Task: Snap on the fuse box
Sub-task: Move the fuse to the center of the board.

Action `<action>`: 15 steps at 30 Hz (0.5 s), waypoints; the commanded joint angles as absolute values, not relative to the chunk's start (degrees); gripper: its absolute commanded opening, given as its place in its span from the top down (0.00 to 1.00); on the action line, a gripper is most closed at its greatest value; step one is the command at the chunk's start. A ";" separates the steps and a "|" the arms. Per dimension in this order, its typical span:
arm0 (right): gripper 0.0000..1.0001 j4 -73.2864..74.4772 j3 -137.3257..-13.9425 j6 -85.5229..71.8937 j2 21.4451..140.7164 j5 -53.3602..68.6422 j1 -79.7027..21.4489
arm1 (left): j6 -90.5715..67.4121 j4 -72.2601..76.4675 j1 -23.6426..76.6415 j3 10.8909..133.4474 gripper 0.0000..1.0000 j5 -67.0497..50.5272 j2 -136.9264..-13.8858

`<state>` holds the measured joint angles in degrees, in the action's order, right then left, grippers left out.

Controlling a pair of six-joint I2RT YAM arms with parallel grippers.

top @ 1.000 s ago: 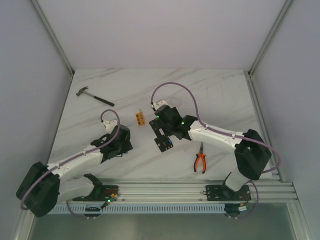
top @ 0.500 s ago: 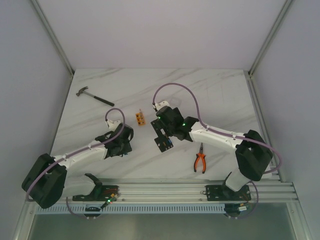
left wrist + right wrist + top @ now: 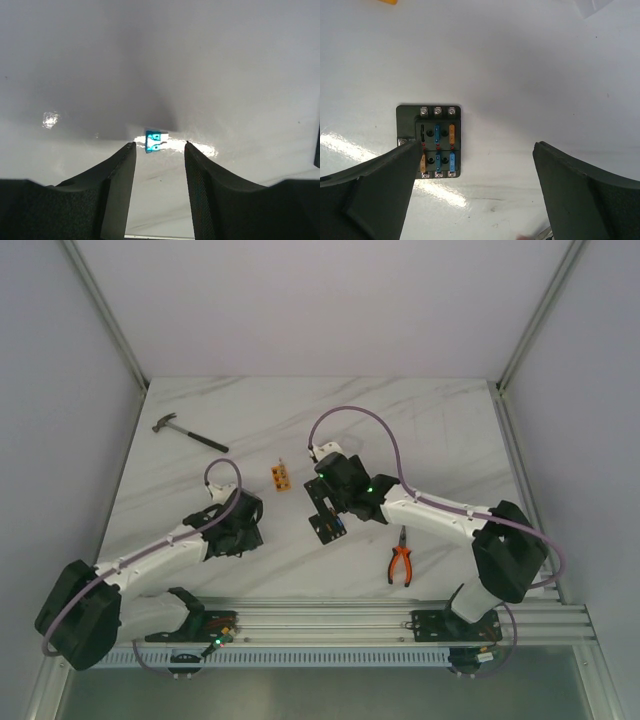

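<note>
Right claw [image 3: 477,145]: spread wide, nothing between the dark fingers [image 3: 375,190]. Pointed down at the tabletop [image 3: 535,65]. Fuse box [image 3: 439,140] flat on the tabletop beneath, left of centre in the wrist view, face up, with blue and amber fuses in two rows and small screws along its top and bottom edges. Left edge of the box overlapped by the tip of the frame-left finger; touching or just above, cannot tell. Frame-right finger well apart from the box.

From overhead: right claw [image 3: 322,502] at centre of frame, fuse box [image 3: 327,528] just below it, partly hidden under the wrist.

Left claw [image 3: 159,150]: partly open, clear gap between the tips, nothing gripped. Small blue fuse [image 3: 152,141] lying on the tabletop just beyond the tips, nearer the frame-left finger. Overhead, left claw [image 3: 243,530] left of centre, well apart from the fuse box.

Tabletop: white with grey marble veins, glossy, glare patches in both wrist views. Orange block [image 3: 280,476] above and between the two claws. Hammer [image 3: 188,433] upper left. Orange-handled pliers [image 3: 401,561] lower right of the fuse box, beside the right arm. Slotted metal rail [image 3: 330,618] along the bottom edge, arm bases bolted on. Plain pale walls on three sides, metal corner posts [image 3: 105,310] rising toward upper left and upper right.
</note>
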<state>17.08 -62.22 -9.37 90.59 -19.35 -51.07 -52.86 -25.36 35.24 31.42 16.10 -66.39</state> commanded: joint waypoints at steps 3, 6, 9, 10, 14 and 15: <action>0.00 15.28 -60.69 -9.36 89.38 -20.83 -50.71 | -54.74 -23.76 35.17 30.64 0.47 13.19 -66.68; 0.00 15.21 -60.12 -9.56 88.71 -20.82 -50.67 | -54.11 -22.92 35.16 30.91 0.49 12.77 -69.35; 0.00 15.10 -59.23 -9.58 86.63 -21.33 -50.58 | -54.09 -22.94 35.16 30.77 0.51 13.39 -70.02; 0.00 15.07 -59.05 -9.58 86.39 -21.35 -50.55 | -54.06 -22.87 35.16 30.76 0.52 13.37 -70.13; 0.00 14.82 -58.63 -9.58 85.77 -21.28 -50.42 | -53.91 -22.92 35.31 30.85 0.55 13.09 -70.46; 0.00 14.66 -58.62 -9.58 85.82 -21.23 -50.39 | -53.82 -22.86 35.41 30.96 0.57 13.03 -70.65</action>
